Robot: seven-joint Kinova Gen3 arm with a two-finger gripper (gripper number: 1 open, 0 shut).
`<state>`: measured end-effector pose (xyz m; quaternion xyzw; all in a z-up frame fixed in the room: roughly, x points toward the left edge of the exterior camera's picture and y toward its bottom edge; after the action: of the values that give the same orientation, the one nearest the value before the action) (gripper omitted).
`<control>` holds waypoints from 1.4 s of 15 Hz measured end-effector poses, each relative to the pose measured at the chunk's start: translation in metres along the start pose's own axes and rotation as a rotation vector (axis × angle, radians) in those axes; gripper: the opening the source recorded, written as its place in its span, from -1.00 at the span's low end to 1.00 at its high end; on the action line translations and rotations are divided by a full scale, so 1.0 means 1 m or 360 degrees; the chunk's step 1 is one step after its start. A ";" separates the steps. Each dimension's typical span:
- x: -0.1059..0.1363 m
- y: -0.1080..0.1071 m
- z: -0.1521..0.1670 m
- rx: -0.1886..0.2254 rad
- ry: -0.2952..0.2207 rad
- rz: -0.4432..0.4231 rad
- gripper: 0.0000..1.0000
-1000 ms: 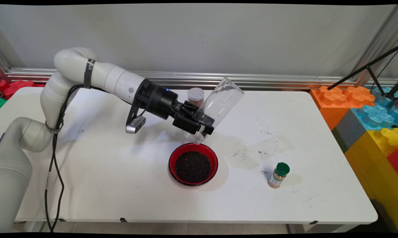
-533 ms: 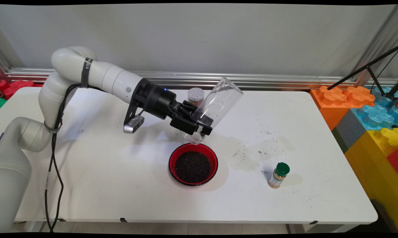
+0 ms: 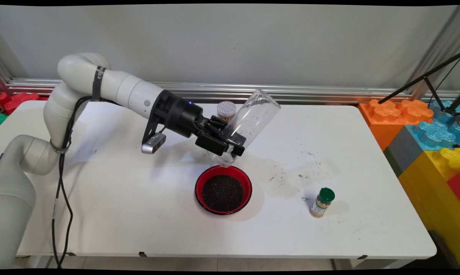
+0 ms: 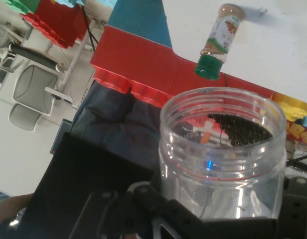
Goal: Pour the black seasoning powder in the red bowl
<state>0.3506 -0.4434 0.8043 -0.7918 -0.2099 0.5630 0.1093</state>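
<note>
My gripper [image 3: 230, 147] is shut on a clear plastic jar [image 3: 247, 124], which is tipped mouth-down with its base raised toward the upper right. The jar's mouth hangs just above the far rim of a red bowl [image 3: 198, 183] filled with dark grains [image 3: 223, 193]. In the hand view the jar [image 4: 223, 149] fills the lower middle, open mouth facing the camera, and it looks empty; the dark grains [image 4: 240, 128] show through its mouth. A spice bottle with a green cap [image 3: 322, 202] stands on the table right of the bowl, also seen as the spice bottle [image 4: 218, 42].
A small jar with a grey perforated lid [image 3: 226, 110] stands behind the gripper. Dark crumbs and smudges [image 3: 291, 173] lie on the table [image 3: 119, 206] right of the bowl. Large coloured toy blocks [image 3: 424, 130] are stacked off the right edge, with a black tripod leg [image 3: 420, 78] above them.
The arm and the tipped jar have shifted very slightly left and up; the jar stays tilted over the bowl. Nothing else moved.
</note>
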 end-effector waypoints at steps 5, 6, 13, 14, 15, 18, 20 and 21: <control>-0.001 0.002 0.000 -0.0023 -0.0004 -0.0081 -1.00; -0.001 0.003 0.000 -0.0025 -0.0003 -0.0097 -1.00; 0.000 0.010 0.002 -0.0058 0.0016 -0.0276 -1.00; 0.000 0.010 0.003 -0.0062 0.0020 -0.0299 -1.00; 0.000 0.011 0.003 -0.0066 0.0024 -0.0322 -1.00; 0.001 0.013 0.004 -0.0075 0.0039 -0.0384 -1.00; 0.002 0.014 0.004 -0.0081 0.0048 -0.0418 -1.00; 0.002 0.015 0.003 -0.0084 0.0054 -0.0436 -1.00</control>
<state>0.3509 -0.4562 0.7955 -0.7677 -0.3287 0.5238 0.1678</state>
